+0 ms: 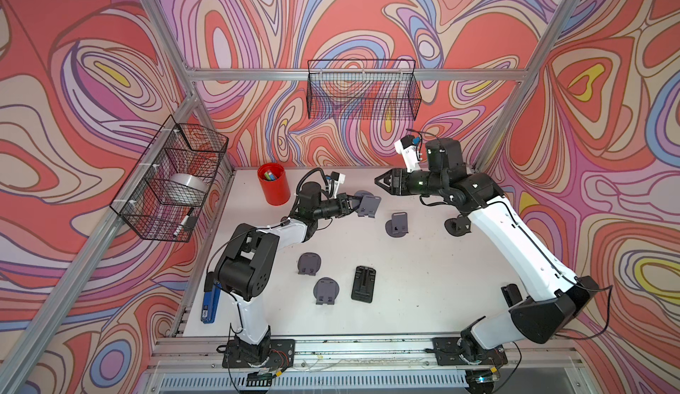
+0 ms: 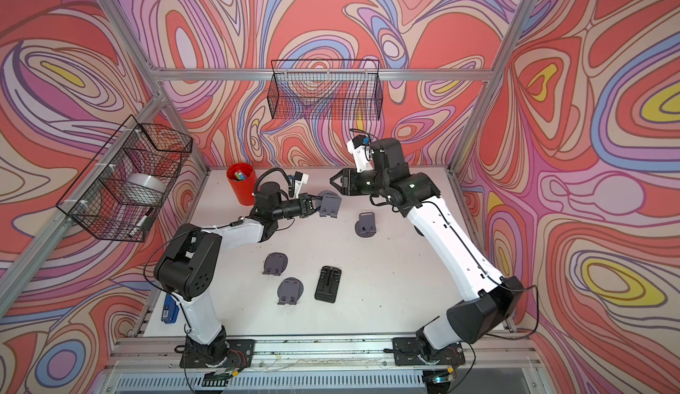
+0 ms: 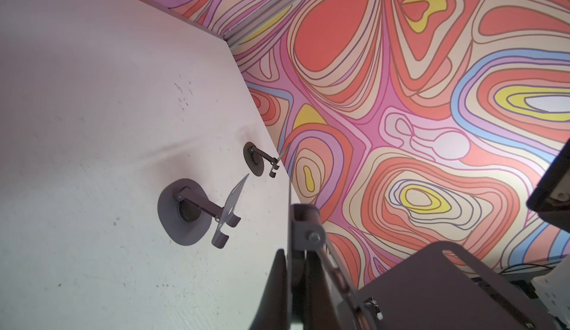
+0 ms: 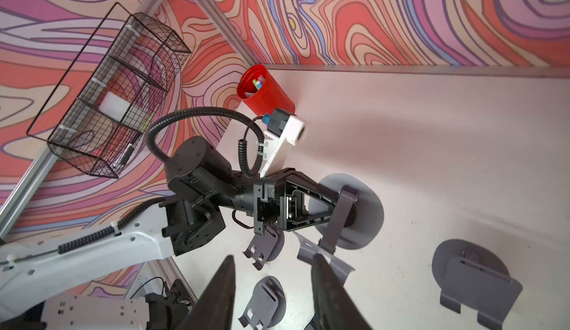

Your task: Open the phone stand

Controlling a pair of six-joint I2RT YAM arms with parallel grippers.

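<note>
Grey phone stand point(image 1: 369, 205): clamped in my left gripper point(image 1: 354, 203), over the table's point(image 1: 423, 281) far middle.
Axis: plate runs far-to-near, hooks nearward.
Right gripper point(image 1: 378, 181): jaws apart, beside plate.
Nearby: red cup point(image 1: 273, 189), second stand point(image 1: 398, 223).

walls point(image 1: 368, 13) swirl red, pink, lilac, blue, yellow | table point(image 1: 423, 281) white | cup point(image 1: 274, 193) bright red | phone stand point(image 1: 369, 204) grey | flat stand point(image 1: 363, 284) black | wire baskets point(image 1: 317, 94) black mesh | arms point(image 1: 515, 241) white with black joints

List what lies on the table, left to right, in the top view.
blue stapler → red cup → farther folded grey stand → flat black stand → opened grey stand → half-hidden black stand. Skipped, overlapping: held stand, nearer folded grey stand.
</note>
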